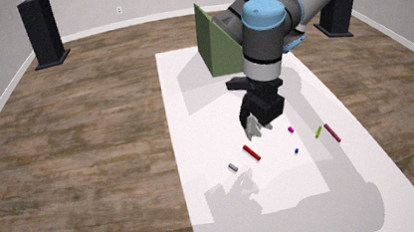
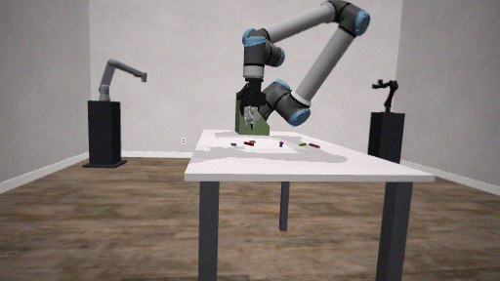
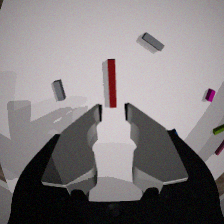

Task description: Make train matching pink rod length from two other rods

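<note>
The gripper (image 1: 256,136) (image 2: 251,127) (image 3: 114,106) hangs above the table, its fingers a small gap apart with nothing between them. The red rod (image 1: 251,152) (image 2: 249,143) (image 3: 112,84) lies flat, just ahead of the fingertips in the wrist view and nearly in line with their gap. The magenta rod (image 1: 291,129) (image 2: 281,142) (image 3: 210,95) lies well apart from it, at the right in the wrist view. The pink rod (image 1: 332,133) (image 2: 314,145) (image 3: 220,147) lies farther right, close beside the lime rod (image 1: 319,131) (image 2: 303,144) (image 3: 219,129).
One grey rod (image 1: 233,167) (image 2: 233,144) (image 3: 59,90) lies left of the red rod. Another grey rod (image 2: 252,141) (image 3: 152,42) is hidden in the top view. The blue rod (image 1: 296,150) is partly covered by a finger in the wrist view. A green panel (image 1: 225,51) stands near the arm's base.
</note>
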Robot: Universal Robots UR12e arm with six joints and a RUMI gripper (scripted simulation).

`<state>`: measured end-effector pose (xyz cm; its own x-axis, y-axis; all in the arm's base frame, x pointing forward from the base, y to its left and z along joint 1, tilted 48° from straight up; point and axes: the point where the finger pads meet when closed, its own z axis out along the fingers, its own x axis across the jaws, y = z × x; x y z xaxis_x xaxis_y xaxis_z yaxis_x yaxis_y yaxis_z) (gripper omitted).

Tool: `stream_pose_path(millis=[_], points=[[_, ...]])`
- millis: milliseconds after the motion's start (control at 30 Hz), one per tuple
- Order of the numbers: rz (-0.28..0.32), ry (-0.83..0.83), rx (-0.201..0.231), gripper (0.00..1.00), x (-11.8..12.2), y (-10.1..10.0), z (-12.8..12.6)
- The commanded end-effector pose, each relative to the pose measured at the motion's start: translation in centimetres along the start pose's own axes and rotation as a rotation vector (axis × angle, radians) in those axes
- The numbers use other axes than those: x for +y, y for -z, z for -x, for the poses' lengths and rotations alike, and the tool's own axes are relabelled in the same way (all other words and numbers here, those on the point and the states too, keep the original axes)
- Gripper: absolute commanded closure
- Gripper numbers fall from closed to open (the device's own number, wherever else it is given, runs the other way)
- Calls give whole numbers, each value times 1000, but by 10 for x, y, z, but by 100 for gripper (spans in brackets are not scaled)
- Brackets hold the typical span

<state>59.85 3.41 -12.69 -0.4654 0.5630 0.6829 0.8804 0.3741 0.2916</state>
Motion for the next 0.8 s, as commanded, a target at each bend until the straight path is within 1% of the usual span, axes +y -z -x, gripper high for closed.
stream_pose_path(millis=[0,233,767], points=[[1,0,-1,86,0,-1,1],[1,0,-1,86,0,-6,1],[1,0,-1,86,0,-26,1]])
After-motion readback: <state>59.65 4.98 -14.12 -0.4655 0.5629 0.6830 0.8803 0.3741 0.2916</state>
